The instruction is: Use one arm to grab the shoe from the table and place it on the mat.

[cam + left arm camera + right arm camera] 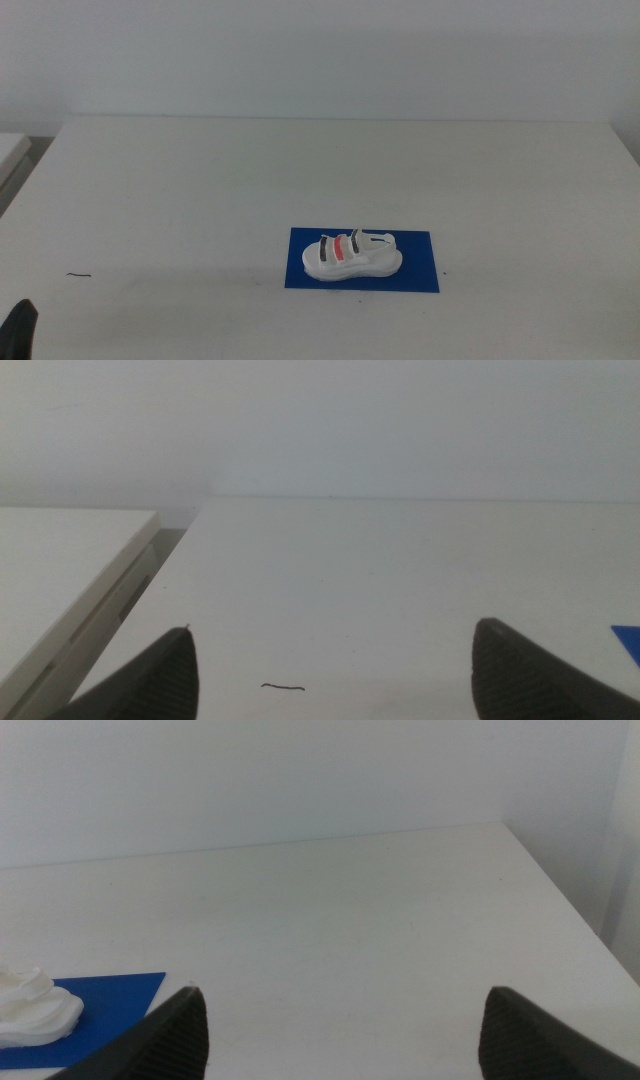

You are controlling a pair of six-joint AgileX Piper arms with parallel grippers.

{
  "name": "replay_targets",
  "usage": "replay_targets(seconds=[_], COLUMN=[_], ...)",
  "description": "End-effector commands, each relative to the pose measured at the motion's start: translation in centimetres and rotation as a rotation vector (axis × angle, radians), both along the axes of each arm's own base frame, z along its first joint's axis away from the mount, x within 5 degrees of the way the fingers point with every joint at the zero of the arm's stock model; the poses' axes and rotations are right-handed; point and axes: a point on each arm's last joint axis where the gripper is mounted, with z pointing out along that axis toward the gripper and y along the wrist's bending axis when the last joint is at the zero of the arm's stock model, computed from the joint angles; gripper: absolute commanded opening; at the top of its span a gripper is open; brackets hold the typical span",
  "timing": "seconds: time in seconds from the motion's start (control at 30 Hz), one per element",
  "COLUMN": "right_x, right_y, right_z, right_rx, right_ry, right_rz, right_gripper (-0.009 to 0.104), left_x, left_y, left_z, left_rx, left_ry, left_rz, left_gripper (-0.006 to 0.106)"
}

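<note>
Surface: plain white table (200, 190) under a pale wall; from my middle camera it fills about the lower two thirds of the picture.
Mat: I see the dark blue mat (410, 272) lying flat toward five o'clock of the table's middle, its long side running across the picture.
Shoe: the white shoe (350, 256) lies on the mat, sole down, its two dark straps and one red strap facing up. It sits in the mat's nine o'clock half, inside the blue edges as far as I can tell.
Left gripper: left gripper (330, 690) waits well apart from the mat, out toward eight o'clock; only a dark tip shows at the middle view's lower corner. Its jaws stand wide with nothing between them, only bare table and a small dark mark (283, 686).
Right gripper: right gripper (345, 1045) is out of the middle view. Its own camera shows jaws spread wide and empty, with the shoe's white edge (35, 1010) and a corner of the mat (110, 1000) off to one side, well clear of the jaws.
Progress: I judge the placing done, since the shoe rests on the mat and neither gripper touches it.
Left to do: nothing that I can see.
</note>
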Motion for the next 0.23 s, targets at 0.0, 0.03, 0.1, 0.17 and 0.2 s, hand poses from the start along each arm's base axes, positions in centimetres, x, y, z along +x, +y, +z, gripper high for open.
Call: replay_targets(seconds=[0.0,0.03,0.1,0.17,0.2], right_x=[-0.01,-0.01,-0.01,-0.01,-0.01], right_y=[-0.01,-0.01,-0.01,-0.01,-0.01], right_z=[0.00,0.00,0.00,0.00,0.00], right_rx=[-0.010,-0.010,-0.010,-0.010,-0.010], right_ry=[-0.009,-0.009,-0.009,-0.009,-0.009], right_rz=[0.001,0.001,0.001,0.001,0.001], right_gripper=[0.079,0.079,0.079,0.079,0.079], left_x=[-0.02,-0.02,-0.02,-0.02,-0.02], left_y=[0.01,0.05,0.06,0.06,0.06], left_z=[0.14,0.14,0.14,0.14,0.14], left_rx=[-0.008,0.016,0.019,0.019,0.019], left_ry=[-0.018,-0.017,-0.017,-0.017,-0.017], left_rz=[0.002,0.004,0.004,0.004,0.004], left_gripper=[0.094,0.094,0.094,0.094,0.094])
